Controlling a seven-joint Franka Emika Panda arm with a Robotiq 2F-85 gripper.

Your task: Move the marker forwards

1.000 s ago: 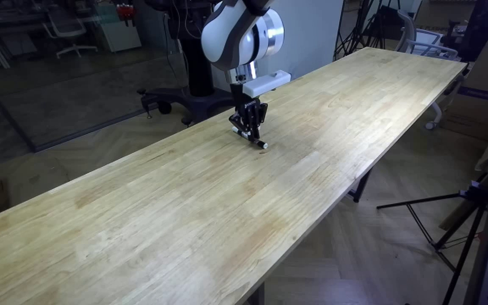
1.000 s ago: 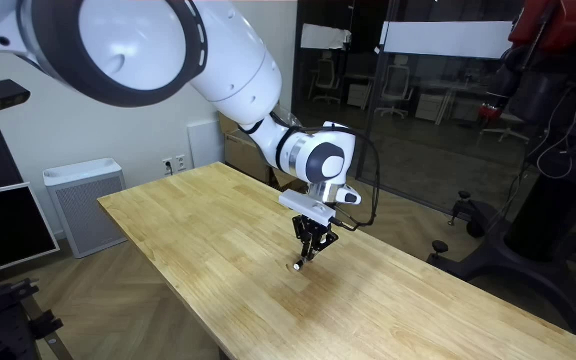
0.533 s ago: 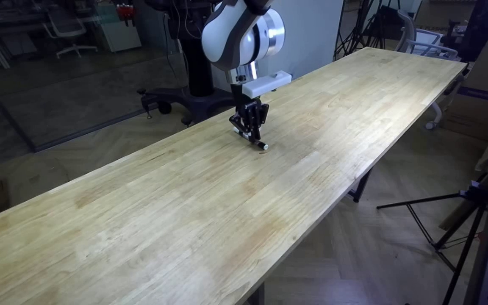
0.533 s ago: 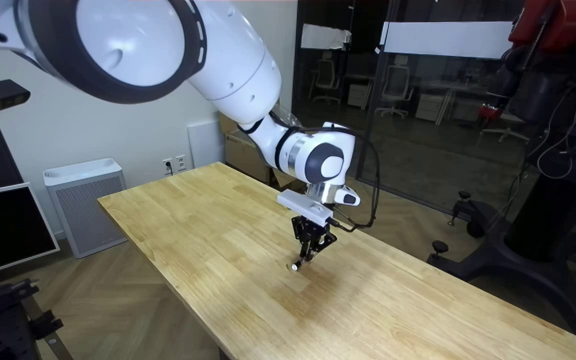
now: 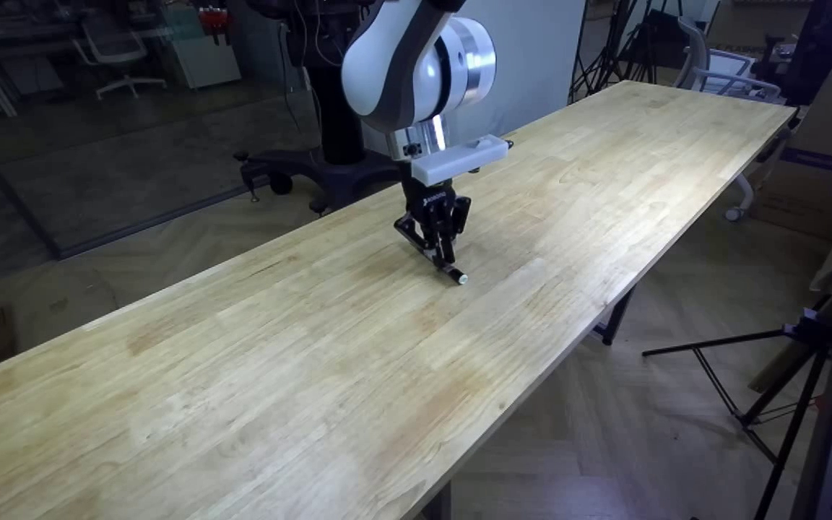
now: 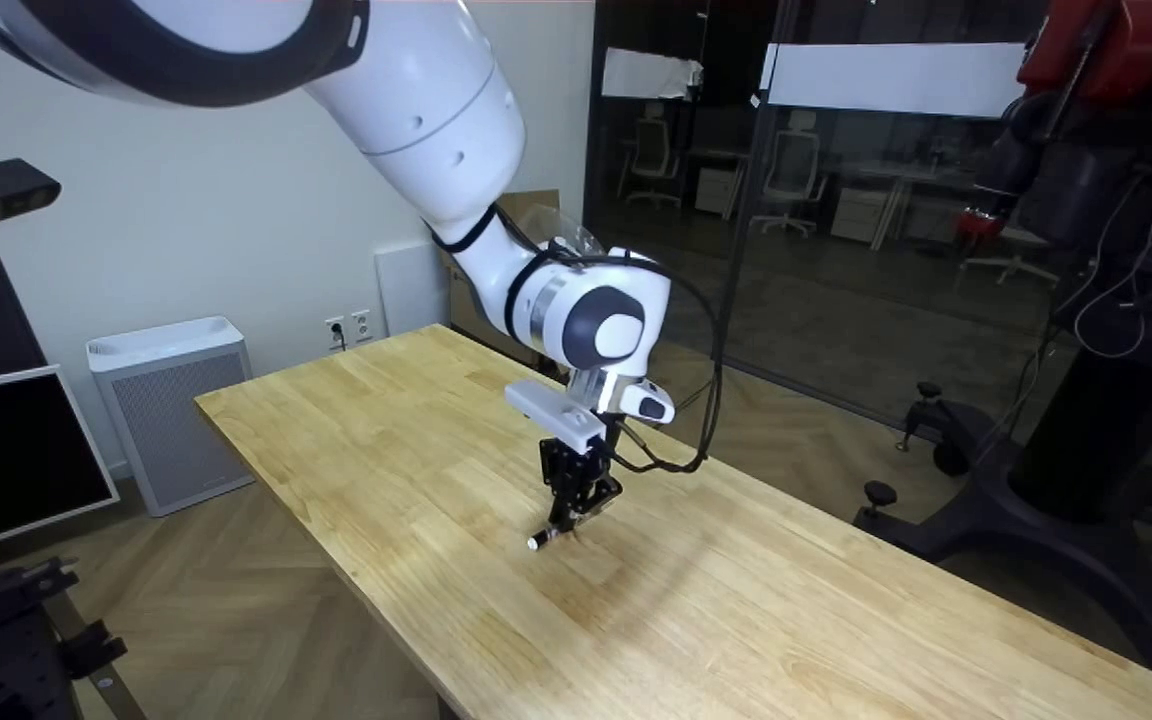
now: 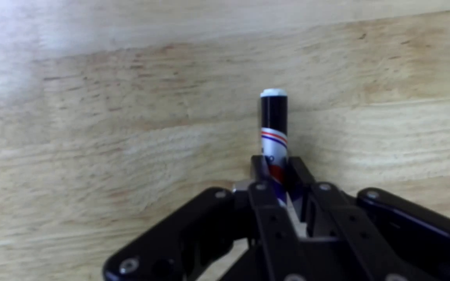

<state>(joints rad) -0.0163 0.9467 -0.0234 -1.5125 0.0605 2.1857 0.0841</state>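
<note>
Black on the marker [image 7: 274, 142], with white at the tip; grasped from both sides by the gripper [image 7: 277, 168], presumably to prevent rolling during any move forwards; down close to the wooden table [image 5: 315, 347], cannot tell whether touching or just clear; striped red and blue on a white band, printed too small to read; with lettering [image 5: 436, 198] on the gripper, in an exterior view, apparently ROBOTIQ.

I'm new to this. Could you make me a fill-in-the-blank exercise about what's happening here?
The end effector is clamped on a ____.
In the wrist view, the white end of what it holds points to the picture's ____.
Just beneath that end, its colour is ____.
The table is made of ____.
Missing words: marker; top; black; wood.
</note>
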